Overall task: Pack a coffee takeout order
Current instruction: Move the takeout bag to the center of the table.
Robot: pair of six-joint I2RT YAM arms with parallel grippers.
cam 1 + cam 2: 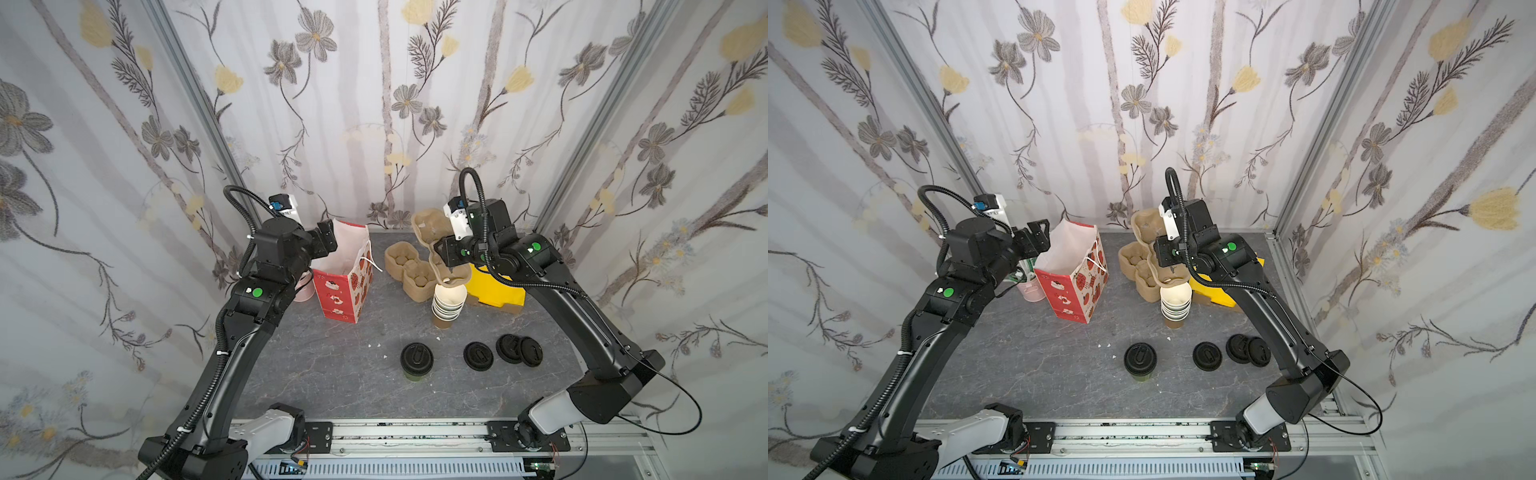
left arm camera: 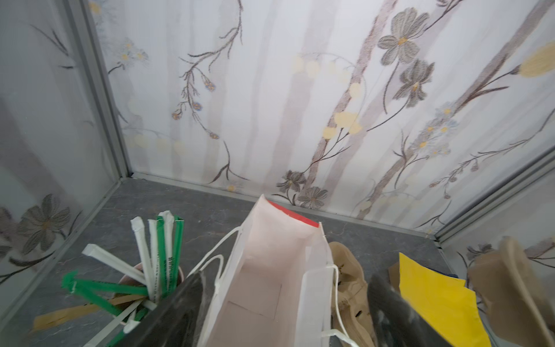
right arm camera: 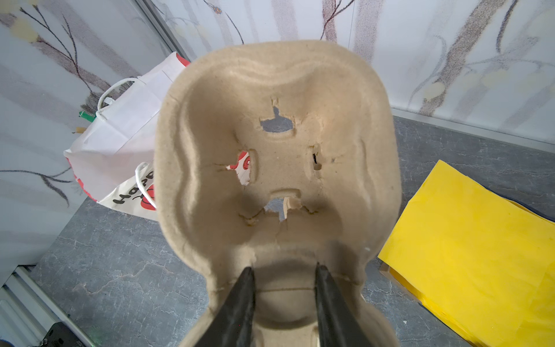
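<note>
The green cup with its black lid (image 1: 417, 358) (image 1: 1140, 359) stands alone near the table's front. Yellow napkins (image 1: 494, 289) (image 3: 468, 240) lie at the back right. Green and white straws (image 2: 168, 255) (image 1: 1027, 266) stick out of a pink cup at the back left. My left gripper (image 1: 328, 237) (image 2: 286, 278) is open, hovering over the mouth of the red paper bag (image 1: 345, 286) (image 2: 270, 270), one finger to each side. My right gripper (image 1: 444, 252) (image 3: 285, 270) is shut on a pulp cup carrier (image 1: 432, 226) (image 3: 270, 120), held tilted in the air.
More pulp carriers (image 1: 409, 270) sit stacked behind a stack of lidless cups (image 1: 448, 305), just under the held carrier's low end. Three loose black lids (image 1: 478, 356) (image 1: 519, 350) lie front right. Flowered walls close in the back and sides.
</note>
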